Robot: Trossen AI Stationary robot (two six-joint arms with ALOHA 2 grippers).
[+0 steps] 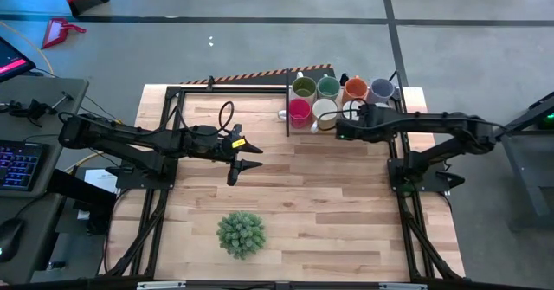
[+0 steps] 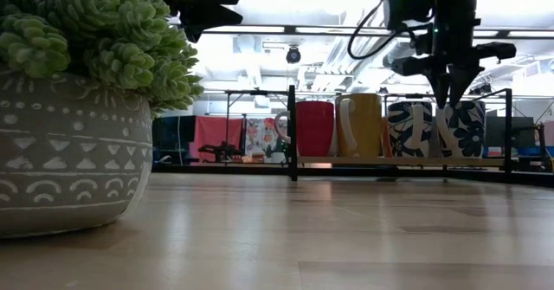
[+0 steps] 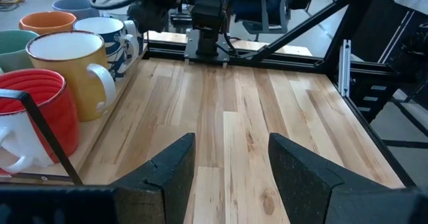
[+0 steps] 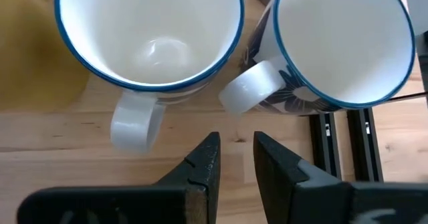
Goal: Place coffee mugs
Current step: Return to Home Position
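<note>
Placing looks finished: the round, handled ceramic coffee mugs [image 1: 325, 108] stand together on the low black-framed shelf [image 2: 346, 161], none loose on the wooden worktop [image 1: 329, 203]. My right gripper [image 4: 235, 144], slightly spread and empty, hovers above them. My left gripper [image 3: 232, 138] waits spread mid-worktop.

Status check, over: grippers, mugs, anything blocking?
Left gripper open, empty, mid-table. Right gripper slightly open, empty, above white mugs on shelf. Coloured mugs alongside. Plant apart from both arms.
</note>
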